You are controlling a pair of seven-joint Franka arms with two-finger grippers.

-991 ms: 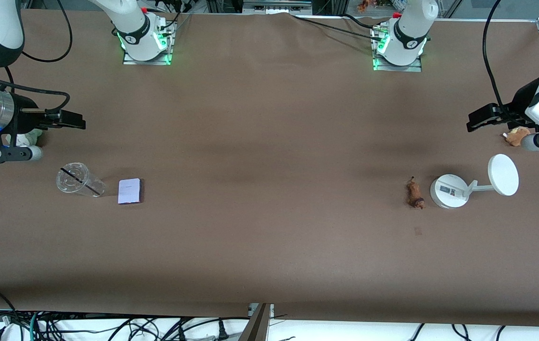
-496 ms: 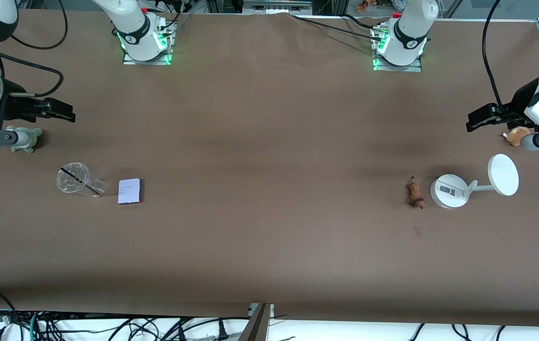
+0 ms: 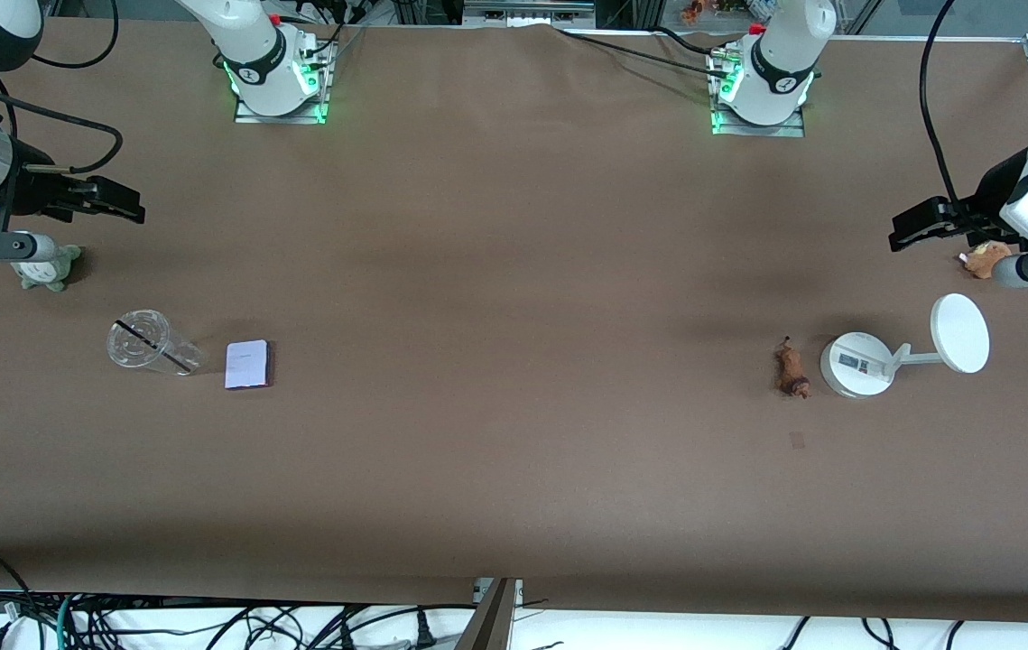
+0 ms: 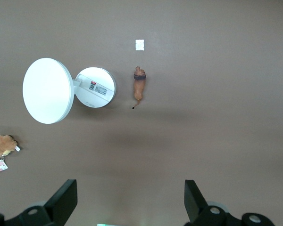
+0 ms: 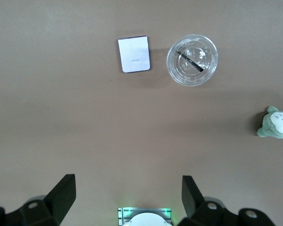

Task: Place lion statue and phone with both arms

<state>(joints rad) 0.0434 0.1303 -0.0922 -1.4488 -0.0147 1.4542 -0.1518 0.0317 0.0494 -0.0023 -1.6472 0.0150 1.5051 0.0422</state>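
The lion statue (image 3: 791, 368), small and orange-brown, lies on the table beside the white stand's round base; it also shows in the left wrist view (image 4: 139, 87). The phone (image 3: 247, 365), a pale slab with a dark edge, lies flat beside a clear cup; it also shows in the right wrist view (image 5: 134, 54). My left gripper (image 3: 915, 226) is open and empty, up in the air at the left arm's end of the table (image 4: 130, 200). My right gripper (image 3: 116, 200) is open and empty, up in the air at the right arm's end (image 5: 128, 197).
A white round-based stand with a disc (image 3: 902, 350) stands by the lion. A brown plush with a tag (image 3: 983, 258) lies by the left arm. A clear cup with a black straw (image 3: 148, 343) and a grey-green plush (image 3: 49, 267) lie toward the right arm's end.
My right arm has shifted slightly at the same height, uncovering more of the grey-green plush. The left arm has not moved. The lion and phone lie where they were.
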